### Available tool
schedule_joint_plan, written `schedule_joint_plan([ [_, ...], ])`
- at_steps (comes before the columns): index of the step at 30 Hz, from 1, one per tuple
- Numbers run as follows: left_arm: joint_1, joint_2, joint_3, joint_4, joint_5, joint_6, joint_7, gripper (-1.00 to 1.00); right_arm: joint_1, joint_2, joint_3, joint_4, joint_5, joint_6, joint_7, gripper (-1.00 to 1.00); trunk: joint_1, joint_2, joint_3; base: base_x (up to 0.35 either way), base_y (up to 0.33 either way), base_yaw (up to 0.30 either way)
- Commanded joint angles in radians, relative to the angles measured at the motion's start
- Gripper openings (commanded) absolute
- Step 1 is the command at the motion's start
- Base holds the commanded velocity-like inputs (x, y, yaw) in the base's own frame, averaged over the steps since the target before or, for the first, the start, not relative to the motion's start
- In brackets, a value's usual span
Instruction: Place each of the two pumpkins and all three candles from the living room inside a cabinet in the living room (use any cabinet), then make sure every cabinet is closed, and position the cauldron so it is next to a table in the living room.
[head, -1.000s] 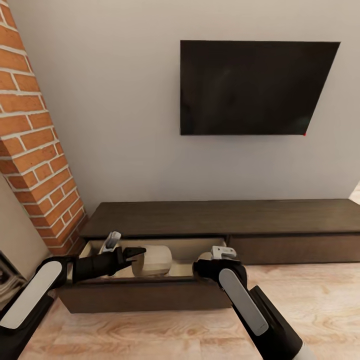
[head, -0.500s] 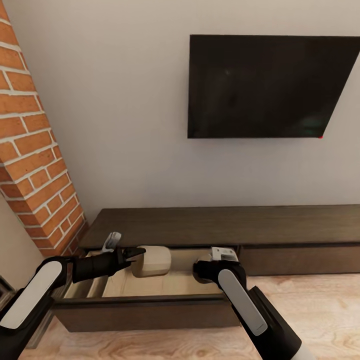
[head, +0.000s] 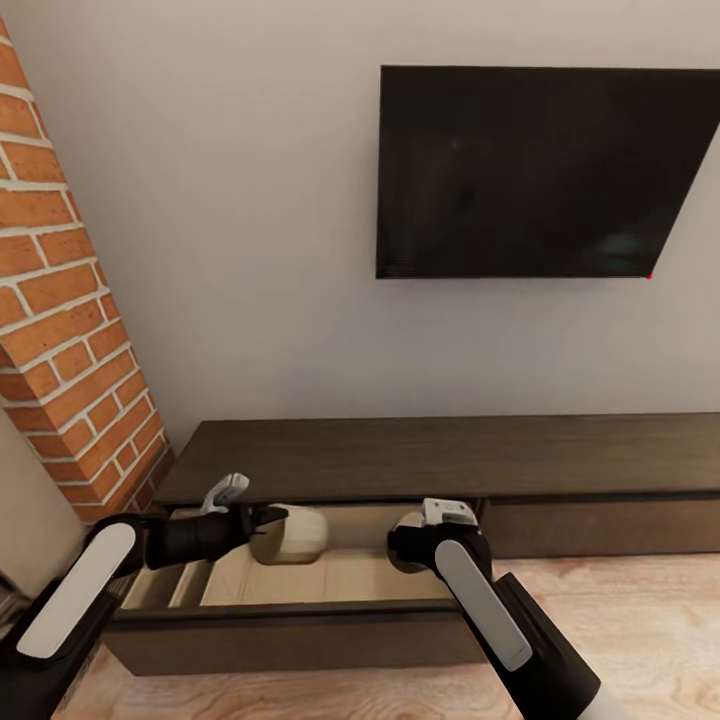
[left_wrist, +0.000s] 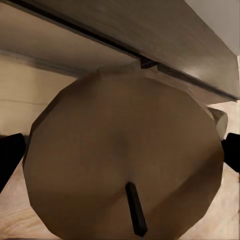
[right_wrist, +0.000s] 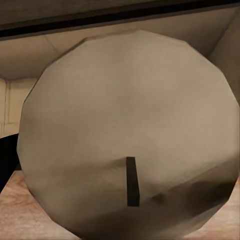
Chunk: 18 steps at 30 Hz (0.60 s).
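While drawer (head: 290, 600) sits open, each gripper holds a candle (head: 290, 535).

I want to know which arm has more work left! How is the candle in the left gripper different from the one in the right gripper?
The left candle shows its whole pale side in the head view, above the open drawer; the right candle mostly hides behind the right gripper. In the wrist views the left candle looks browner and the right candle greyer. Both are round, with a dark wick, and each is clamped in a gripper: the left gripper grips the first.
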<state>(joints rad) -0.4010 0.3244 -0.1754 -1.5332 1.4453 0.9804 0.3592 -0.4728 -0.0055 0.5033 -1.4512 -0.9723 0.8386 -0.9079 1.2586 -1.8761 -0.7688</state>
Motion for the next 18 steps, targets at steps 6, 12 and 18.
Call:
schedule_joint_plan([
  [6, -0.001, -0.017, 0.003, -0.001, 0.0, 0.0, 0.085, -1.0, -0.001, -0.001, 0.003, 0.002, -0.009, 0.002, -0.011, -1.0, 0.0, -0.001, -0.001, 0.146, 0.052, 0.0],
  [12, -0.001, -0.018, 0.001, -0.001, -0.036, -0.023, 0.094, -1.0, -0.001, -0.001, 0.003, 0.008, -0.008, 0.001, -0.011, -1.0, 0.0, -0.001, -0.001, 0.148, 0.006, 0.0],
  [18, -0.001, -0.031, -0.003, 0.001, -0.096, -0.038, 0.113, -1.0, -0.001, 0.001, 0.004, 0.068, -0.005, -0.001, -0.011, -1.0, 0.0, -0.001, -0.001, 0.273, 0.035, 0.0],
])
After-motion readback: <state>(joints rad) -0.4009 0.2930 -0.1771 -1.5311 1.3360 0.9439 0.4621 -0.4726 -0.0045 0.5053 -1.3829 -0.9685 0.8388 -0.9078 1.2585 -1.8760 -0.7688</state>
